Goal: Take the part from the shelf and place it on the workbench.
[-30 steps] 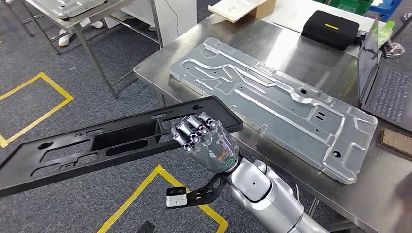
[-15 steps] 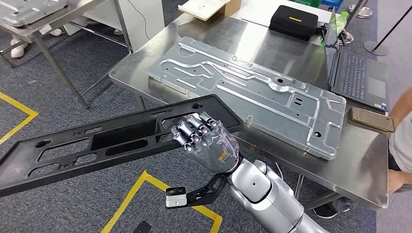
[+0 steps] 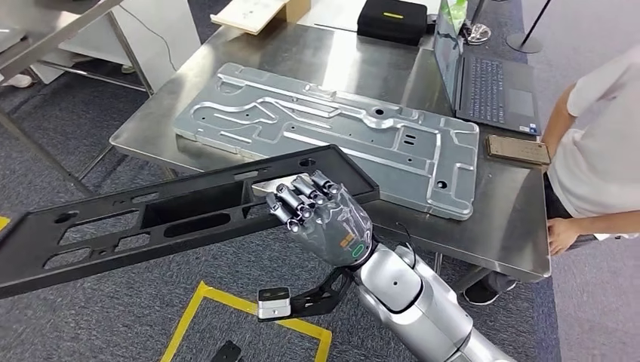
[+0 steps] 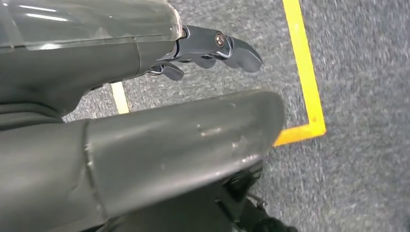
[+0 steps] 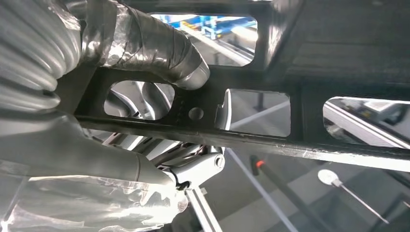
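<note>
Head view shows the long black part [image 3: 173, 219], a flat matte frame full of cutouts, held in the air by the right hand [image 3: 321, 219], whose fingers curl over its near rail. Its long axis runs leftward, its near end just overlapping the steel workbench [image 3: 498, 219] ahead. A ribbed aluminium plate [image 3: 332, 132] covers much of that bench. Left hand [image 4: 145, 96] hangs over carpet, fingers loosely curled, holding nothing.

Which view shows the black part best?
Head view: most of the black part shows, the right hand gripping it beside the workbench. Right wrist view shows a close stretch of its cutouts; the left wrist view, floor.
</note>
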`<state>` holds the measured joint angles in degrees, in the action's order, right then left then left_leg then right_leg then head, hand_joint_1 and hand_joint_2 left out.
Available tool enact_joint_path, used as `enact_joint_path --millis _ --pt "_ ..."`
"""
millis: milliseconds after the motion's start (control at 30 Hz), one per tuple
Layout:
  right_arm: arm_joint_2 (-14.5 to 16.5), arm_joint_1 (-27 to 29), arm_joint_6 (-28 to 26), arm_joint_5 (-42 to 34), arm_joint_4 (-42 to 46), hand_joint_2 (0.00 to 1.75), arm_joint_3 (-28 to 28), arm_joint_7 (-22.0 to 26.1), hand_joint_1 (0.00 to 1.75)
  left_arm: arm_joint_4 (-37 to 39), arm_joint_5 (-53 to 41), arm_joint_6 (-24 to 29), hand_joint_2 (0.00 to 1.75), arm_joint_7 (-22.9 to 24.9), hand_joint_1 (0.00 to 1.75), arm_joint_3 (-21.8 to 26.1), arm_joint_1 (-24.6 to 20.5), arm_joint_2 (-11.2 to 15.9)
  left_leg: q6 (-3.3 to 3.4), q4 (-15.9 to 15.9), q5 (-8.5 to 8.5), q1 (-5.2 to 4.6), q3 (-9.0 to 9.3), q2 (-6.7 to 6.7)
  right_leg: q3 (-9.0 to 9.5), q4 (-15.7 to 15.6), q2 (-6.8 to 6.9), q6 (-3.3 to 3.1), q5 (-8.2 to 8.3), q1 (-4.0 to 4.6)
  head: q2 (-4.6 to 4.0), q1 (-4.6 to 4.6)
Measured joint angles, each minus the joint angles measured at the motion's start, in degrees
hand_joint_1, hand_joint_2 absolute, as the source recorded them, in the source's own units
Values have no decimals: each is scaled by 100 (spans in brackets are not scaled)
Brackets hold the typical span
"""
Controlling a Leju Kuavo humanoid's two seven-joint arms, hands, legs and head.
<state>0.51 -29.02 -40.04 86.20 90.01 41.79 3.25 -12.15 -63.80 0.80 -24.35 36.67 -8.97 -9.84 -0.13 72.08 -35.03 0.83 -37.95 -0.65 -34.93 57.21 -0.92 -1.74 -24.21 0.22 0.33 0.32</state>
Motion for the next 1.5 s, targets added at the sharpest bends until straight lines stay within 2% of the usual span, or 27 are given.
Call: enact_joint_path --millis 33,67,100,167,233,300,367,433,500,533,567,600,667,733,800,867,900,1000,1033,1067,1100,1133,1200,1233,1333,1400,1500 --pt "-1 13 0 1 -2 175 0 -1 175 0 2 2 0 0 0 1 13 0 -28 124 11 18 -67 13 -2 15 -81 4 -3 -10 0 1" --pt "-1 24 0 1 -3 175 0 -1 175 0 3 4 0 0 0 1 22 0 -57 44 130 41 -39 21 -7 42 -162 16 -10 -26 0 1" --pt "-1 33 0 3 -3 175 0 -1 175 0 4 7 0 0 0 1 25 0 -87 -232 332 75 85 59 -17 87 -243 41 -28 -47 0 1" --pt "-1 33 0 10 -3 175 0 -5 175 0 4 12 0 -1 0 1 29 -1 -132 -864 610 141 373 304 -80 230 -391 121 -85 -81 0 1" --pt "-2 33 0 17 -2 175 0 -8 175 0 3 13 0 -1 0 1 33 -2 -100 -1102 636 158 468 497 -182 337 -517 209 -104 -96 0 1" --pt "-10 43 0 17 -1 175 0 -8 175 0 2 14 0 -1 0 1 29 -4 -8 -1101 649 131 451 425 -249 342 -613 284 -69 -113 0 1" --pt "-24 41 0 17 2 175 -2 -11 175 0 2 14 0 -2 0 1 20 -11 77 -1142 686 124 463 291 -322 453 -416 338 -127 -106 0 6" --pt "-30 34 0 18 5 175 -2 -18 175 0 2 8 0 -3 0 1 20 -15 145 -1169 699 111 476 146 -557 931 -84 370 -387 -94 0 12" --pt "-34 44 0 26 5 175 -2 -24 175 0 1 2 0 -1 0 1 40 -14 180 -1171 690 82 475 0 -892 1595 35 390 -674 -106 0 13" --pt "-38 55 0 35 4 175 -2 -26 175 0 0 1 0 1 0 1 50 -13 185 -1171 683 72 475 -58 -995 1795 53 393 -719 -109 0 13" --pt "-43 65 0 45 2 175 -2 -27 175 0 0 1 0 3 0 1 54 -13 186 -1171 675 65 478 -108 -1002 1810 61 389 -667 -109 0 13" --pt "-49 73 0 57 1 175 -2 -28 175 0 0 1 0 4 0 1 52 -13 184 -1171 667 60 485 -144 -889 1609 67 374 -522 -106 0 13" --pt "-62 80 0 94 -1 175 -2 -40 175 0 0 1 0 7 0 1 37 -23 165 -1175 652 56 506 -188 -461 850 107 308 -198 -75 0 12" --pt "-70 82 0 135 -1 175 -2 -63 175 0 0 0 0 9 0 1 25 -40 122 -1190 647 55 517 -202 -191 353 153 233 -89 -17 0 12" --pt "-79 88 0 148 -1 175 -2 -79 175 0 0 -1 0 13 0 0 23 -56 58 -1235 655 57 537 -209 -163 271 155 183 -106 22 0 13" --pt "-86 99 0 149 -1 175 -2 -83 175 0 -1 -2 0 16 0 -1 23 -63 6 -1221 612 61 552 -182 -87 153 136 129 -69 -17 0 11" --pt "-86 102 0 149 -1 175 -2 -84 175 0 -1 -3 0 16 0 -2 22 -64 -7 -1091 520 58 499 -140 -41 86 129 96 -45 -36 0 9" --pt "-84 109 1 148 -8 175 -2 -102 175 0 2 -3 0 17 0 -2 40 -63 -21 -148 80 52 26 -6 17 28 100 37 -30 -33 0 6" --pt "-84 120 1 142 -18 175 -2 -120 175 0 5 -3 0 17 0 -2 53 -62 -32 109 32 52 -127 9 18 35 79 31 -39 -28 0 7" --pt "-84 131 3 106 -35 175 -2 -145 175 0 12 0 0 16 0 -2 63 -61 -43 185 92 54 -201 13 18 49 54 32 -49 -28 0 7" --pt "-84 140 14 23 -59 175 -3 -169 175 0 27 3 0 13 0 -2 69 -59 -53 52 250 59 -172 14 18 72 28 41 -64 -33 0 7" --pt "-84 147 49 -154 -89 175 -8 -179 175 0 50 7 0 4 0 -2 70 -56 -61 -274 478 68 -43 15 17 111 4 60 -88 -41 0 7" --pt "-83 145 195 -741 -155 175 -38 -133 175 0 101 10 0 -24 0 -2 67 -50 -54 -905 756 79 232 42 -14 224 -33 119 -153 -40 0 9" --pt "-81 143 293 -1115 -187 175 -63 -75 175 0 120 7 0 -39 0 -1 67 -48 -31 -1072 801 74 304 59 -38 274 -44 152 -177 -33 0 10" --pt "-80 139 536 -2110 -263 175 -151 168 175 0 144 -11 0 -77 0 1 69 -45 82 -1123 811 40 302 76 -83 313 -56 230 -185 -35 0 11" --pt "-80 130 630 -2458 -294 175 -209 291 175 0 149 -43 0 -95 0 1 62 -47 147 -1146 842 51 303 66 -152 468 -22 278 -299 -51 0 13" --pt "-82 110 734 -2648 -344 175 -270 407 175 0 148 -111 0 -98 0 1 56 -46 207 -1157 838 53 302 49 -589 1409 33 341 -769 -66 0 14"
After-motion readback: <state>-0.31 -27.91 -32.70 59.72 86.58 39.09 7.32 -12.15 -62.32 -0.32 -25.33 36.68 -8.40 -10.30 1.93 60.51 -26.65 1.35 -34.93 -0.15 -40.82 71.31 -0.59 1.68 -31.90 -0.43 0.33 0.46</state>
